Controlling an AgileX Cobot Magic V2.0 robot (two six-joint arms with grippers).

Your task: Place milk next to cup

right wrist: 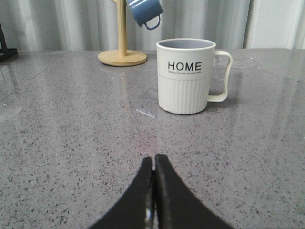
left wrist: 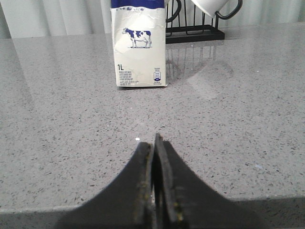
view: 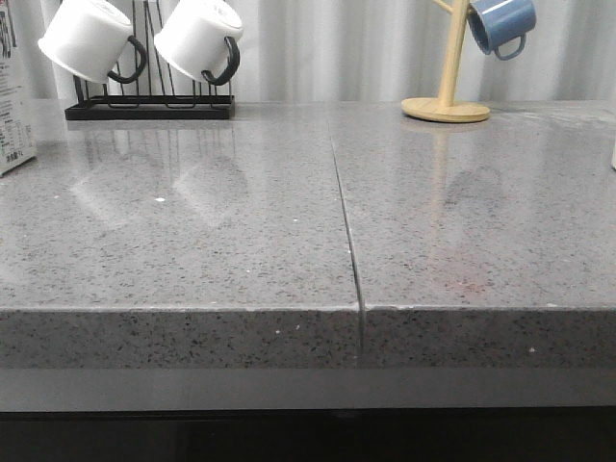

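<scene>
Both grippers low over counter (jaws closed, empty), left gripper [left wrist: 153,143] facing milk [left wrist: 139,45], right gripper [right wrist: 153,162] facing cup [right wrist: 187,76]

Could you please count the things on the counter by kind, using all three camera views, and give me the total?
White mugs with black handles: 2
Blue mug: 1
Cream mug with "HOME": 1
Milk carton: 1
Black wire mug rack: 1
Wooden mug stand: 1
Total: 7

Grey speckled counter [view: 192,241] (seamed) before pale curtains [view: 327,48].
</scene>
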